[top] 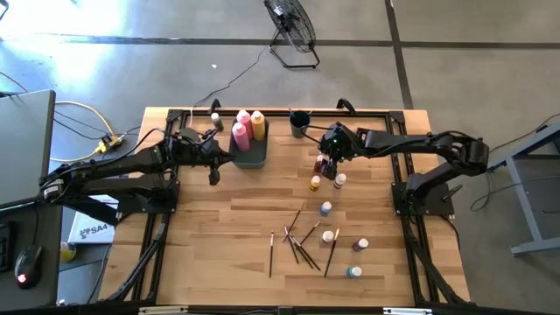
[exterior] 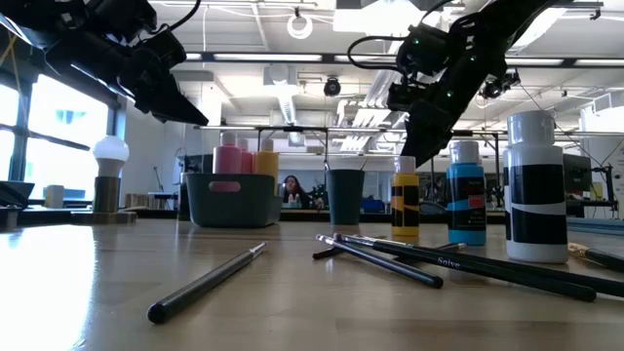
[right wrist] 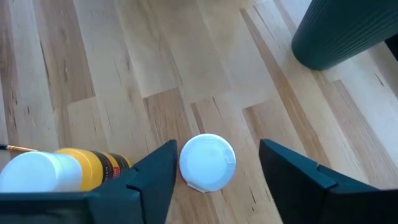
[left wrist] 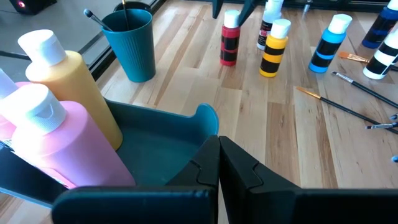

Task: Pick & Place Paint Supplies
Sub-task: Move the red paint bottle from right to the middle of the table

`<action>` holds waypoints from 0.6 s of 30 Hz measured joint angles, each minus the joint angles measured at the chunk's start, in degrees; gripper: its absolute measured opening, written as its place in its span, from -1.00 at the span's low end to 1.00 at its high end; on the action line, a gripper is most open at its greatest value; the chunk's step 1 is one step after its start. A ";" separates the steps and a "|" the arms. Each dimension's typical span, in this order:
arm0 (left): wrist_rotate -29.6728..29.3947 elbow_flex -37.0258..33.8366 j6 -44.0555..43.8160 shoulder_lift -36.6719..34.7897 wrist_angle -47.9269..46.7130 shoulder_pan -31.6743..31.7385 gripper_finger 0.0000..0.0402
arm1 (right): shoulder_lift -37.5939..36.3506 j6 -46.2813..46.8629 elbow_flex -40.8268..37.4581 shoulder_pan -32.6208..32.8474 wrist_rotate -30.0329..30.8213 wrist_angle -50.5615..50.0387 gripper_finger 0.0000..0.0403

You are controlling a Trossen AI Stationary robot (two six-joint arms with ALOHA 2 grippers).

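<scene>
Right gripper (top: 330,156): high view, fingers apart, over the red paint bottle (top: 323,165) near the teal cup (top: 300,122); left gripper (top: 213,166) shut, beside the dark bin (top: 254,157) holding pink bottle (top: 239,136) and yellow bottle (top: 258,125). Low view: paintbrushes (exterior: 390,261) lie on the table (exterior: 97,292). Left wrist view: red, yellow and blue small bottles stand upright. Right wrist view: white cap (right wrist: 207,162) between spread fingers (right wrist: 155,171).

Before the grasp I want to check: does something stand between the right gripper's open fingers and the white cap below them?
Nothing visible does. The right gripper is open around the white cap. The yellow bottle stands just outside one finger.
</scene>
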 joint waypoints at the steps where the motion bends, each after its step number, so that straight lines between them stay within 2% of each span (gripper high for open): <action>1: 0.00 0.00 0.00 -0.01 0.00 0.01 -1.00 | 0.00 0.00 -0.01 0.00 -0.01 0.00 0.04; 13: 0.00 0.00 0.00 -0.02 0.00 0.01 -1.00 | 0.00 0.00 -0.02 0.00 -0.03 0.00 -0.37; 18: 0.00 0.00 0.00 0.00 0.00 0.01 -1.00 | 0.00 0.01 -0.02 0.06 0.30 0.02 -0.41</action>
